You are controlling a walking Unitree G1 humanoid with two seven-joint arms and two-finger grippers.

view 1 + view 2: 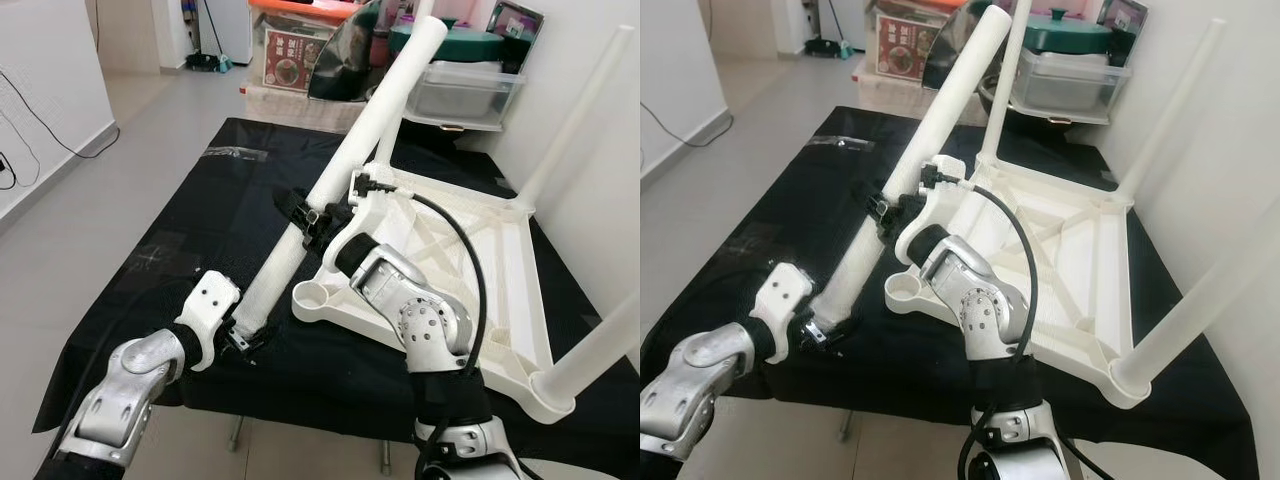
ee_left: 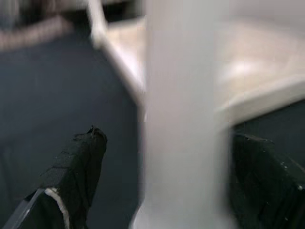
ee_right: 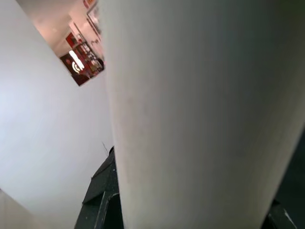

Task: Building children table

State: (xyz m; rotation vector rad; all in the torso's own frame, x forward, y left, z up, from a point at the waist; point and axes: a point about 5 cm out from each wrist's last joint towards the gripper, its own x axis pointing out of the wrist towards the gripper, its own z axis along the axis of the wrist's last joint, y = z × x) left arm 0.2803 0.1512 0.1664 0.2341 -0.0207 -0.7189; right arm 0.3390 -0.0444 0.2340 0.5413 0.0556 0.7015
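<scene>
The white children's table lies upside down on a black cloth, with three legs standing up, one of them at the far right. Its near left corner socket holds no leg. A loose white leg slants from the cloth up toward the back. My right gripper is shut on its middle. At the leg's lower end, my left gripper straddles it with its fingers spread wider than the leg, leaving a gap on one side.
A clear plastic bin with a green pot on it and a red box stand behind the table. A white wall runs close along the right. The cloth's front edge is just before me, with grey floor to the left.
</scene>
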